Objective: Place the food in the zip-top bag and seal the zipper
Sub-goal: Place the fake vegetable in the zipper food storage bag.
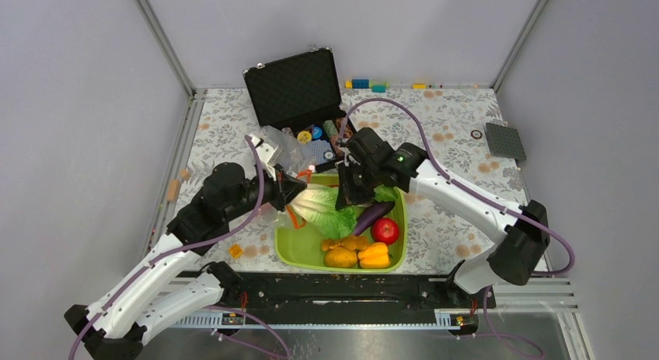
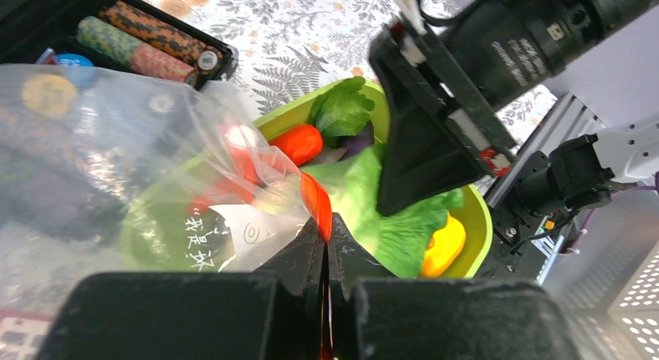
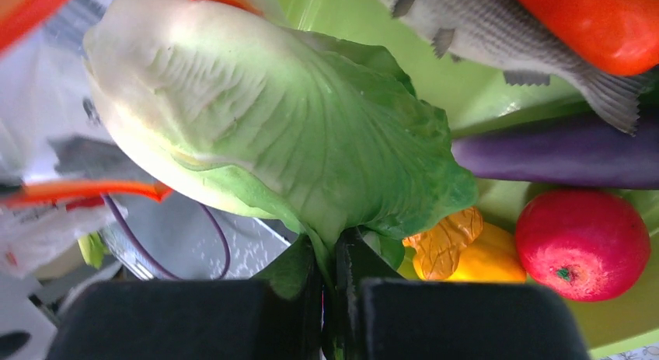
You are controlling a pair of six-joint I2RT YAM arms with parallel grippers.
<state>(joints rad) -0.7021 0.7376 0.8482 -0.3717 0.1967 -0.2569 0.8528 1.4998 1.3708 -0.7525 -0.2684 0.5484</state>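
Now the right gripper (image 3: 329, 259) is pinching soft, light lettuce (image 3: 287, 119) by its edge; the left gripper (image 2: 325, 247) is clamping the floppy zip-top bag (image 2: 109, 134) by its zipper (image 2: 315, 200).

lettuce (image 1: 322, 204): green, raised right beside the bag
bag (image 1: 281, 148): clear, crumpled, far-left side
zipper (image 2: 317, 204): orange-red, kinda curved

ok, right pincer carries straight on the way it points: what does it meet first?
The right pincer is shut on the lettuce; past that leaf, probably the green tray floor near the fish, though depth is unclear.
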